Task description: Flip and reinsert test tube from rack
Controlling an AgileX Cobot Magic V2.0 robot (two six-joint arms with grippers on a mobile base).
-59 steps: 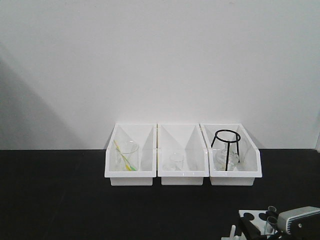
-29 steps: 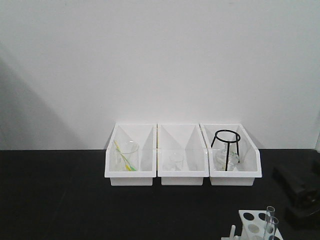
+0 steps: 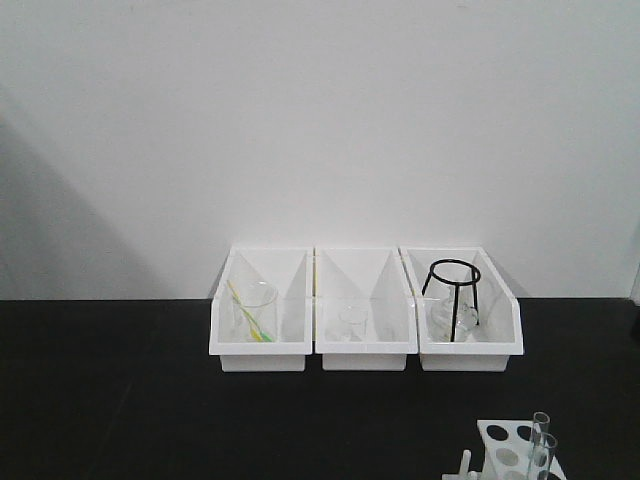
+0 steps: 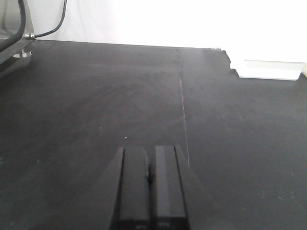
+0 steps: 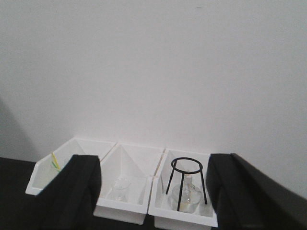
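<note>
Rack sits at the counter's front right edge, two test tubes upright in it. Left claw pressed together, low over bare counter. Right claw spread wide, raised, facing the bins. Next: stay clear of the rack, leave both tubes in place.

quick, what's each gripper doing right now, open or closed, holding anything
Left gripper: closed, fingers pressed together, holding nothing, above the bare black table.
Right gripper: open wide, nothing between its fingers.
</note>
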